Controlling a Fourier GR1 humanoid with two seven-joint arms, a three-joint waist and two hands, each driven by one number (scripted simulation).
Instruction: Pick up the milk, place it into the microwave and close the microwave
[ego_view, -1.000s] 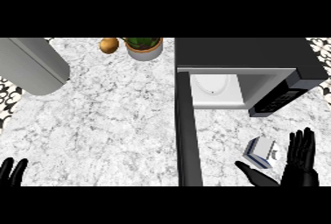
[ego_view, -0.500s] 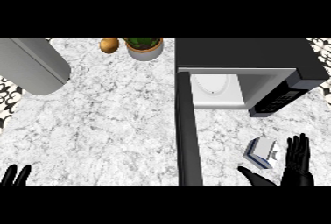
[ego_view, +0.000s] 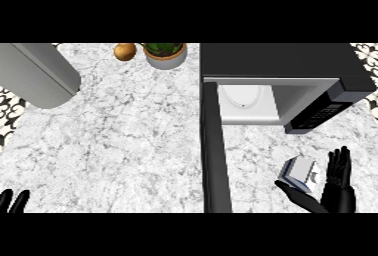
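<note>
Milk carton (ego_view: 300, 173) is lying on the counter (ego_view: 133, 145) in the gap between the right hand's (ego_view: 336, 187) thumb and its straight, raised fingers, just ahead of the palm and seemingly not yet gripped, so the hand is spread wide and holding nothing. Beyond the hand, the microwave (ego_view: 284, 80) is sitting with its door (ego_view: 214, 150) swung fully out toward the robot, leaving the cavity ready to receive the carton. Left hand (ego_view: 13, 201) is resting at the lower left edge, only fingertips showing.
</note>
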